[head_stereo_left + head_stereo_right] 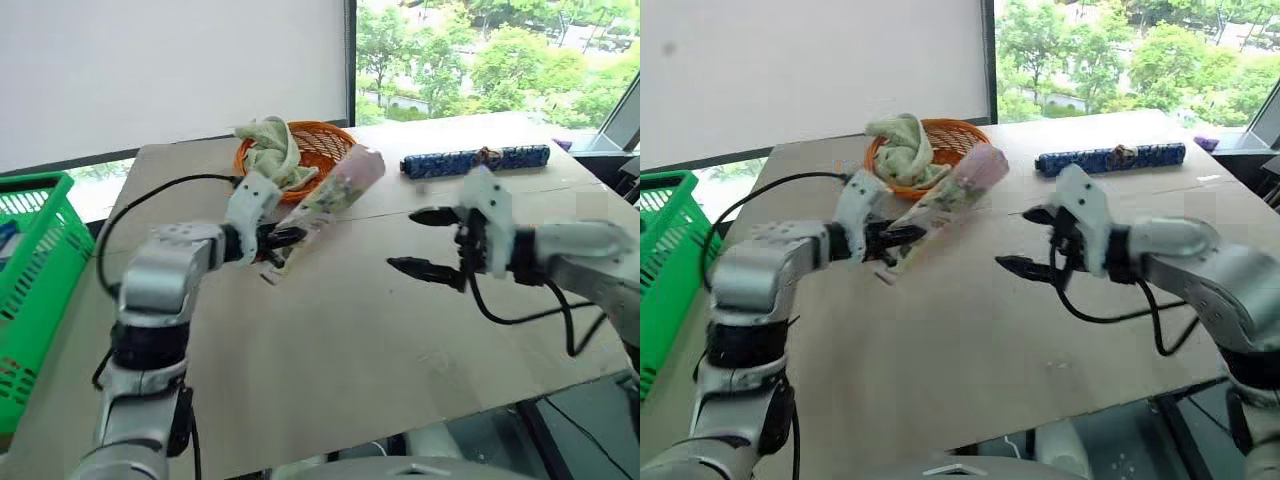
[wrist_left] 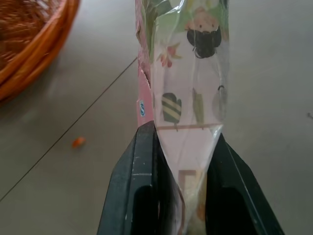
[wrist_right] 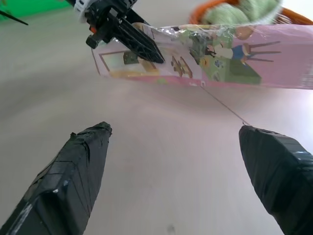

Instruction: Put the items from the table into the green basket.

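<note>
Nearest me, my right gripper (image 1: 428,241) hung with jaws apart over the grey-beige surface (image 1: 350,340); left gripper (image 1: 285,238) clamped the long pink wrapped pack (image 1: 335,190), lifted near the orange wicker basket (image 1: 318,146); green slotted plastic basket (image 1: 30,270) far left.

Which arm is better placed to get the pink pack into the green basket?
Left. Its gripper is shut on the pink pack, and the green basket sits on that side; the right gripper is open and empty.
</note>
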{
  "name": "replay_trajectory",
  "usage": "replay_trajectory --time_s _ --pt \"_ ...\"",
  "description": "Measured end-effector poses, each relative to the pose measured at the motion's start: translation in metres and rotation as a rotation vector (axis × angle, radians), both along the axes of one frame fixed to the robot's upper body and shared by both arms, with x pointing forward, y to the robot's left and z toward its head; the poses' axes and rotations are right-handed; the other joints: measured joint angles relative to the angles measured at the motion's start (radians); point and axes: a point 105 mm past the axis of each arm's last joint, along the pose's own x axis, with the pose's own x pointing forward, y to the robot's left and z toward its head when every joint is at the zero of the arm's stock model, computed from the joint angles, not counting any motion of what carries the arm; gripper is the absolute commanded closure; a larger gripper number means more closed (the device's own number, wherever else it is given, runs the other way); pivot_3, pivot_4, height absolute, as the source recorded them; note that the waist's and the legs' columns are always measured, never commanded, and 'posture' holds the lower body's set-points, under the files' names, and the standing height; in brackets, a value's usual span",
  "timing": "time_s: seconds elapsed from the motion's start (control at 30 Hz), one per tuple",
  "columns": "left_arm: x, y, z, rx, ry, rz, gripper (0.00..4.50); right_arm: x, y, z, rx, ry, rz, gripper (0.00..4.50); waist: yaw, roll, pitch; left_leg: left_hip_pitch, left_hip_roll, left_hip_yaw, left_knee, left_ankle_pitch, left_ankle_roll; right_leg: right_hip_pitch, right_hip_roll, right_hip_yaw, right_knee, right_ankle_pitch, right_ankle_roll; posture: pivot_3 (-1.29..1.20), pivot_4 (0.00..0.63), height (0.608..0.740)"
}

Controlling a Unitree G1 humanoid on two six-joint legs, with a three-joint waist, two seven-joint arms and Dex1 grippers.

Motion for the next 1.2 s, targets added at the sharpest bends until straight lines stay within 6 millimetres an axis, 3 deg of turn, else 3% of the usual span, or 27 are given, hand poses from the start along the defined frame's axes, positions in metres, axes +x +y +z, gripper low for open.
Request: replay_trajectory --time_s 0.1,0.2,0.33,0.53,0.83,0.97,1.0,1.07,1.1,1.2 --pt "-0.017 0.029 0.008 0.025 -0.040 0.124 3.58 0.005 0.026 0.005 0.001 -0.021 0.099 0.00 0.051 -0.003 -0.002 -0.001 -0.001 -0.001 0.000 0.000 0.000 0.000 -0.002 -0.002 -0.001 0.002 -0.003 0.27 0.000 0.740" --pt "-0.034 0.065 -0.006 0.099 -0.001 0.260 3.58 0.012 0.034 -0.002 -0.010 -0.009 0.125 0.00 0.080 -0.004 -0.003 -0.002 -0.002 -0.001 -0.002 0.000 0.000 0.000 -0.003 -0.002 -0.003 0.002 -0.003 0.31 0.000 0.740" --pt "-0.045 0.095 -0.015 0.131 0.023 0.396 3.58 0.022 0.040 -0.008 -0.006 -0.010 0.127 0.00 0.143 -0.005 -0.003 -0.007 -0.002 -0.006 -0.002 -0.001 -0.001 -0.001 -0.009 -0.006 -0.006 0.002 -0.004 0.35 0.000 0.740" --pt "-0.049 0.102 -0.001 0.144 -0.048 0.452 3.58 0.028 0.053 0.000 0.039 -0.064 0.148 0.00 0.219 -0.006 -0.004 -0.008 -0.002 -0.009 -0.002 -0.004 -0.007 -0.001 -0.012 -0.010 -0.007 0.000 -0.009 0.37 0.000 0.740" --pt "-0.049 0.110 0.007 0.142 -0.080 0.496 3.58 0.031 0.063 0.009 0.114 -0.076 0.165 0.00 0.270 -0.008 -0.006 -0.019 -0.002 -0.010 -0.002 -0.004 -0.010 -0.013 -0.011 -0.013 -0.007 0.004 -0.007 0.38 0.000 0.740" --pt "-0.038 0.118 0.039 0.111 -0.168 0.518 3.58 0.024 0.076 0.057 0.290 -0.130 0.239 0.00 0.282 -0.009 -0.006 -0.027 -0.002 -0.012 -0.002 -0.001 -0.014 -0.021 -0.004 -0.019 -0.005 0.006 -0.010 0.38 0.000 0.740" --pt "-0.033 0.126 0.058 0.090 -0.216 0.541 3.58 0.019 0.080 0.079 0.324 -0.181 0.271 0.00 0.285 -0.009 -0.006 -0.027 -0.001 -0.014 -0.003 0.000 -0.016 -0.021 -0.002 -0.022 -0.005 0.007 -0.011 0.38 0.000 0.740" --pt "-0.029 0.138 0.084 0.092 -0.277 0.575 3.58 0.013 0.082 0.099 0.335 -0.244 0.294 0.00 0.289 -0.010 -0.007 -0.026 -0.001 -0.015 -0.003 0.000 -0.016 -0.020 -0.001 -0.023 -0.005 0.007 -0.012 0.39 0.000 0.740" --pt "-0.029 0.149 0.101 0.107 -0.311 0.606 3.58 0.012 0.082 0.105 0.325 -0.265 0.297 0.00 0.290 -0.010 -0.009 -0.025 -0.002 -0.015 -0.004 0.000 -0.016 -0.019 0.000 -0.023 -0.006 0.007 -0.012 0.39 0.000 0.740" --pt "-0.027 0.175 0.127 0.152 -0.345 0.670 3.58 0.017 0.079 0.100 0.301 -0.242 0.274 0.00 0.290 -0.010 -0.009 -0.025 -0.003 -0.014 -0.003 0.001 -0.017 -0.019 0.000 -0.024 -0.006 0.007 -0.011 0.39 0.000 0.740"
